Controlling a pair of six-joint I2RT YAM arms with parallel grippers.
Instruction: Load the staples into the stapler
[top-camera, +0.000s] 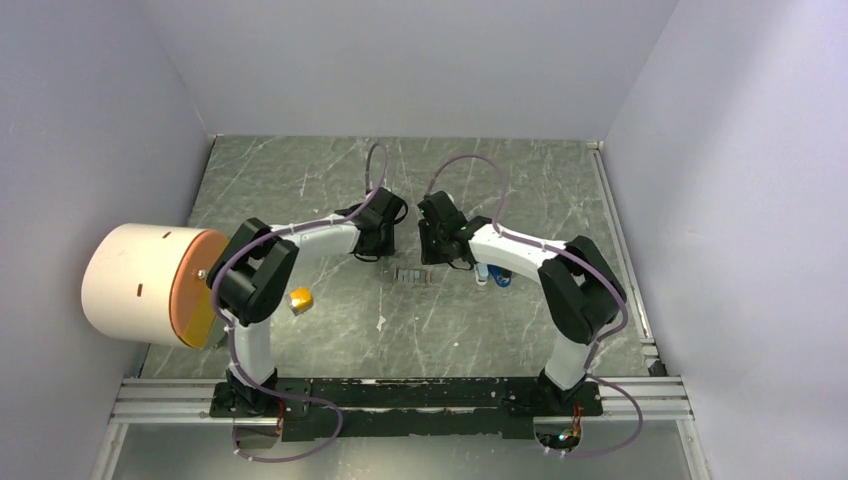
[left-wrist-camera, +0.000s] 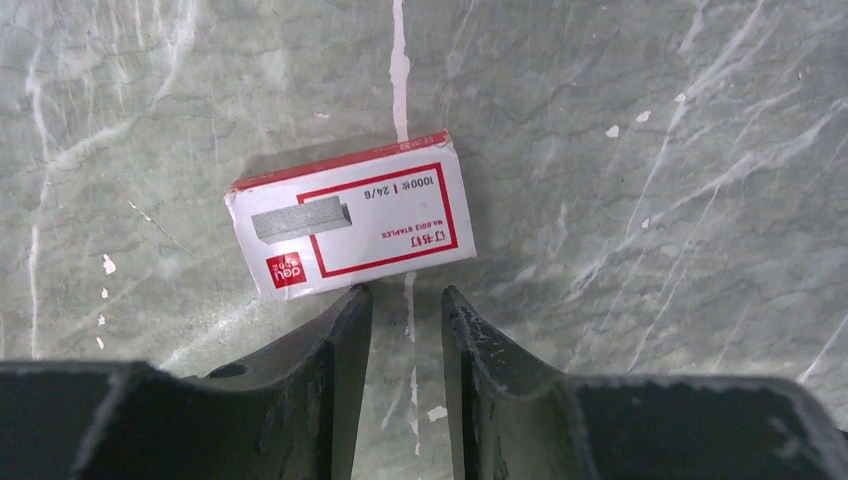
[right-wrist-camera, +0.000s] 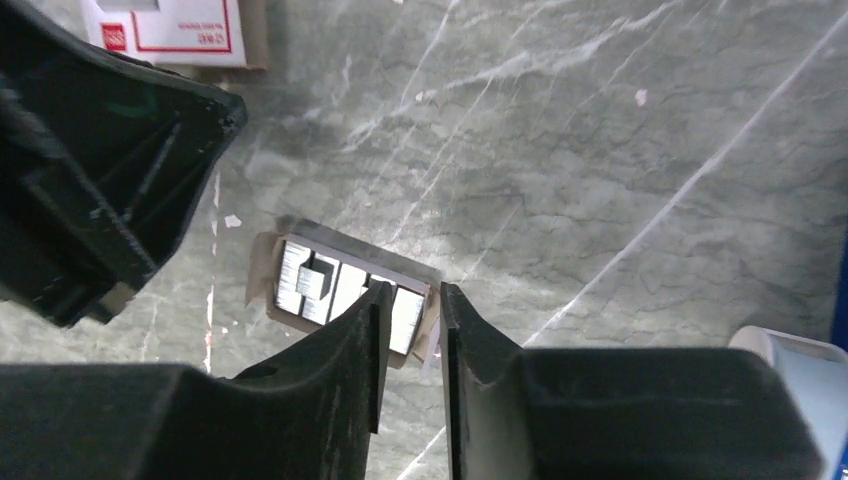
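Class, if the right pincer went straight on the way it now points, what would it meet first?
Probably the staples, lying just ahead of the right pincer; depth unclear.

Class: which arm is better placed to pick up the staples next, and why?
Right. The right gripper is nearly closed with its tips at the staples; the left gripper faces only the red-and-white box.

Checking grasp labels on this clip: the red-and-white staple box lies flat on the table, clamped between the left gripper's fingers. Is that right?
Not quite. The red-and-white staple box does lie flat on the table, but it is not clamped. The left wrist view shows it just beyond the fingertips of the left gripper, with only table between them.
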